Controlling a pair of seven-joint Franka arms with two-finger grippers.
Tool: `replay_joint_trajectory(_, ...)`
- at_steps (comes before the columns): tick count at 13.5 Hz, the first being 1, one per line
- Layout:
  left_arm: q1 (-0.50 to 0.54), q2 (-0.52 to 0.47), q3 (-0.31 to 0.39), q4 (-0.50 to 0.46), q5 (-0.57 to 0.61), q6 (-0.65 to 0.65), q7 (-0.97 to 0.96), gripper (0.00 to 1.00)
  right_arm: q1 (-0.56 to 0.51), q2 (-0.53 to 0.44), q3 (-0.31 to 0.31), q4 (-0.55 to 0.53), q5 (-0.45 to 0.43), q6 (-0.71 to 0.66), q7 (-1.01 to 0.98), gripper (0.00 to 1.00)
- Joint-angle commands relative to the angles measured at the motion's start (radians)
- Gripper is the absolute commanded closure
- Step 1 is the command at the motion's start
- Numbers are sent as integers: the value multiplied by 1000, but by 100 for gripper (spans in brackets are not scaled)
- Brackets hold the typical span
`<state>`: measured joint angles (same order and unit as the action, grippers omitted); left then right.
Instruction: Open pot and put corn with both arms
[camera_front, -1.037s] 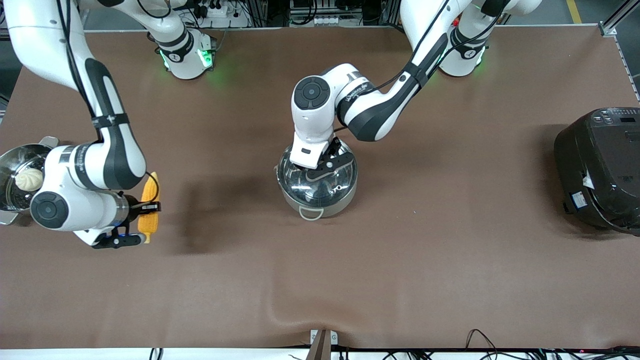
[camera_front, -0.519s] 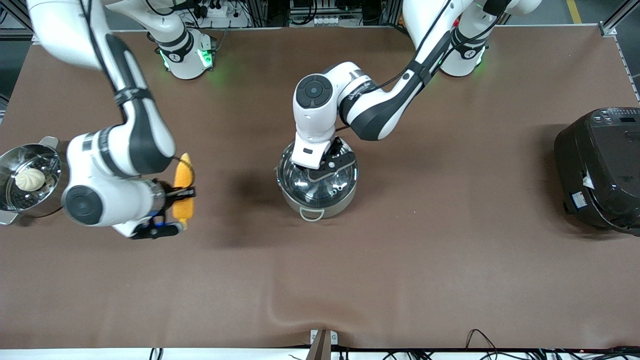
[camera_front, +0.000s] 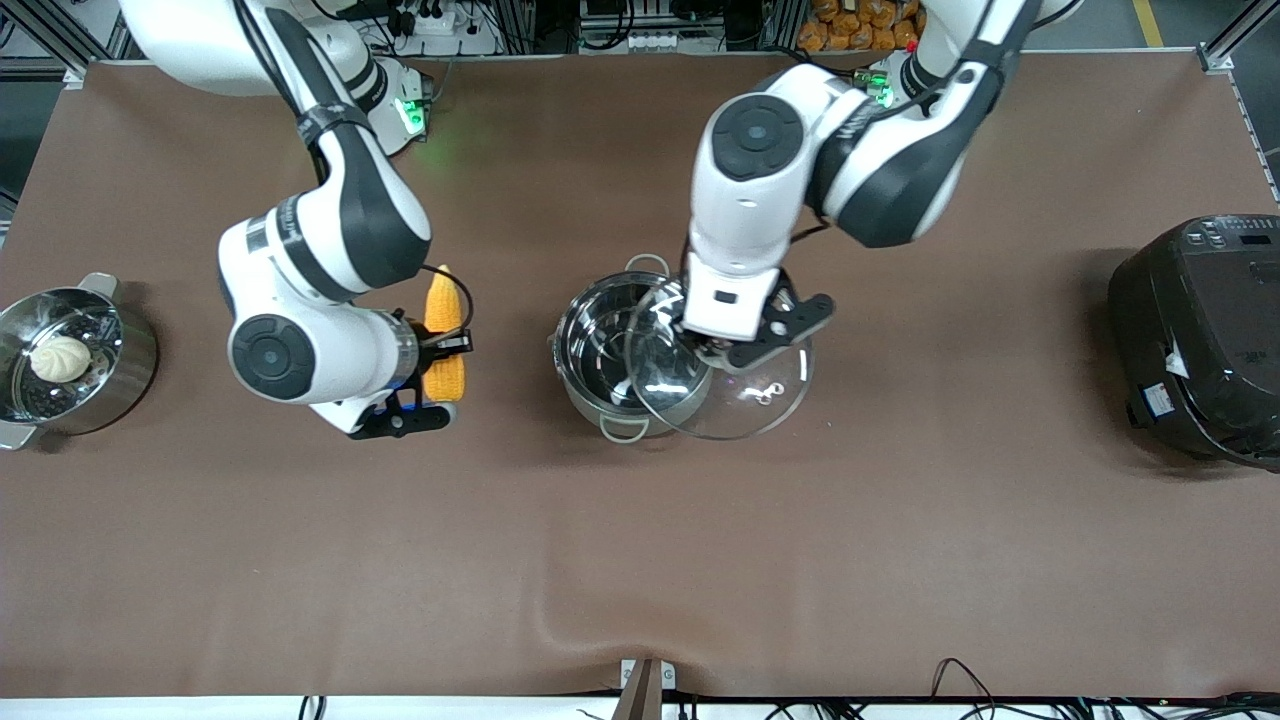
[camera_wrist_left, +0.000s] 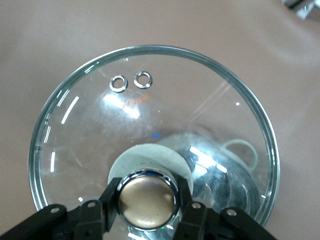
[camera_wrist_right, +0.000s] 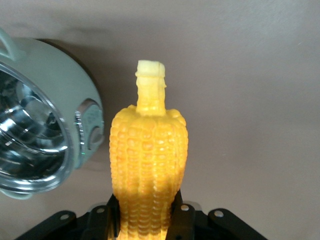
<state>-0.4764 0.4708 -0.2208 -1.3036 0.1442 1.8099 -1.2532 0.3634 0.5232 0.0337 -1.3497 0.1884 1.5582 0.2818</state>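
Corn rides in the right gripper in the front view, clamped across its middle and carried in the air over bare table toward the right arm's end, beside the pot. The pot sits mid-table with its mouth largely uncovered. The left gripper holds the glass lid by the knob, up in the air, over the pot's rim on the side toward the left arm's end and over the table beside it. A steamer with a bun and a black cooker sit at the two ends, out of play.

Over to the left wrist view: black fingers pinch the metal knob from both sides, and the lid hangs level beneath them with part of the pot showing through the glass.

In the right wrist view the fingers squeeze the cob with its pale stub pointing away, and the pot's rim shows at the edge of the frame.

For a clean drop, the lid should probably slide fully off the opening first, then the corn should come over the pot's centre and tip down lengthwise, since the cob looks nearly as long as the pot is wide.
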Motion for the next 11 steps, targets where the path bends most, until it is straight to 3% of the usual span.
replay_joint_trajectory(1, 114, -67, -15, -40, -60, -12, 82, 100, 129, 14, -11, 18, 8, 67, 169, 100)
replay_joint_trajectory(7, 304, -133, -11, -241, -38, -9, 352, 100, 268, 113, -12, 98, 2, 227, 231, 100)
replay_joint_trajectory(11, 399, -126, -14, -416, 38, 210, 402, 100, 319, 159, -14, 98, -63, 309, 226, 100)
